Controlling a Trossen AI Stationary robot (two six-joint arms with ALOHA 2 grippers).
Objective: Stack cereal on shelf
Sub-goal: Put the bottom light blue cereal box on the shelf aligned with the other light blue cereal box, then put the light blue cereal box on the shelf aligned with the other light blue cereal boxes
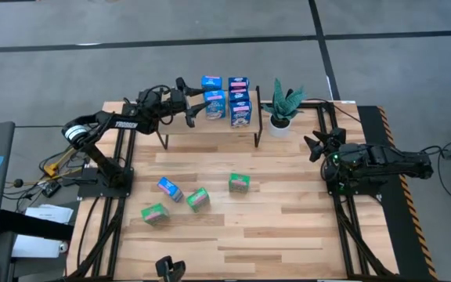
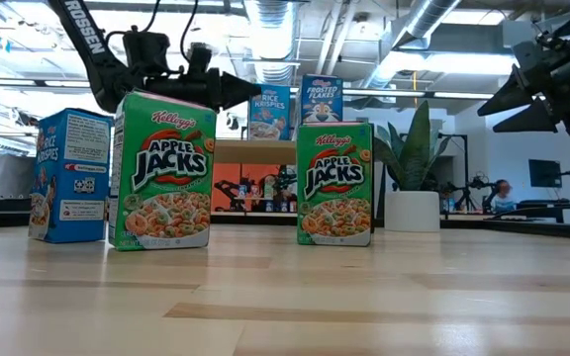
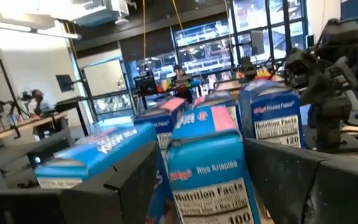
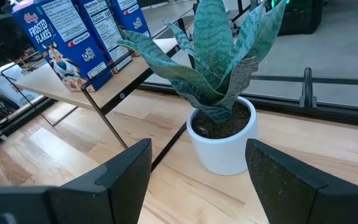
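Note:
The shelf (image 1: 177,127) stands at the table's far middle, with several blue cereal boxes upright on its board. My left gripper (image 1: 196,104) is open at the shelf's left part. Its fingers stand on either side of a blue Rice Krispies box (image 3: 205,177), which rests on its base on the board (image 1: 214,104). A blue box (image 1: 169,188) and three green boxes (image 1: 198,199) (image 1: 154,213) (image 1: 239,183) stand on the tabletop. My right gripper (image 1: 313,146) waits open at the right, facing a potted plant (image 4: 219,74).
The potted plant (image 1: 282,106) stands just right of the shelf's right legs. In the low view the green Apple Jacks boxes (image 2: 161,170) (image 2: 334,183) stand upright near the camera. Bare wood lies along the table's near edge.

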